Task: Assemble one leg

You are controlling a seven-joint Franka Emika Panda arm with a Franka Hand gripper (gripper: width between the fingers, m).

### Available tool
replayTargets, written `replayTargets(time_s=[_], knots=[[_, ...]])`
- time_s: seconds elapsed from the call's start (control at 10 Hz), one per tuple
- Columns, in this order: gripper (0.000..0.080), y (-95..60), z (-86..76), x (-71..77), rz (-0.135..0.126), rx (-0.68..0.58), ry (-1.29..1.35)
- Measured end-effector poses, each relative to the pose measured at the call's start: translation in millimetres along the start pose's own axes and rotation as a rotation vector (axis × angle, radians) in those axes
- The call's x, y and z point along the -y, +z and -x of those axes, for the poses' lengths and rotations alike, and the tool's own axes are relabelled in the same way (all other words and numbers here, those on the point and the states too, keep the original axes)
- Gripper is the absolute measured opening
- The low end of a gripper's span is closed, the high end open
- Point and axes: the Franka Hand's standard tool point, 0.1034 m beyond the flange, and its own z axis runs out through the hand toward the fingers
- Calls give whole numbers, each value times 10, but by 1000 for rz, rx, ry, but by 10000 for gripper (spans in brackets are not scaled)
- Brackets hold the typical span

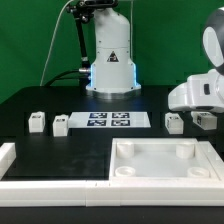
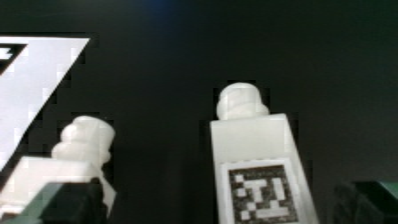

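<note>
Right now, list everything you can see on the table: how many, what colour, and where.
legs: four, white; two at the exterior view's left of the marker board, two at its right, below the hand
tray-like square piece: one, white; front, exterior view's right
marker board: one, white with black tags; middle
U-shaped rail: one, white; front and exterior view's left and right edges
table: one, black
robot base: one, white; back centre
hand: one, open; fingers either side of a tagged leg

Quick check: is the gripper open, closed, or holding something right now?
Gripper: open, holding nothing. Its fingers sit wide apart on either side of the tagged leg, not clamped on it.
</note>
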Motion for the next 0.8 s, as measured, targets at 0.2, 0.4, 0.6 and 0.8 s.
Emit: replayTargets(time_s=[0.2, 0.4, 0.6, 0.8], knots=[[649, 31, -42, 21, -2, -9, -24], [649, 69, -99, 24, -11, -31, -61], [649, 78, -111, 35, -11, -37, -64], [649, 72, -115, 27, -12, -38, -63]])
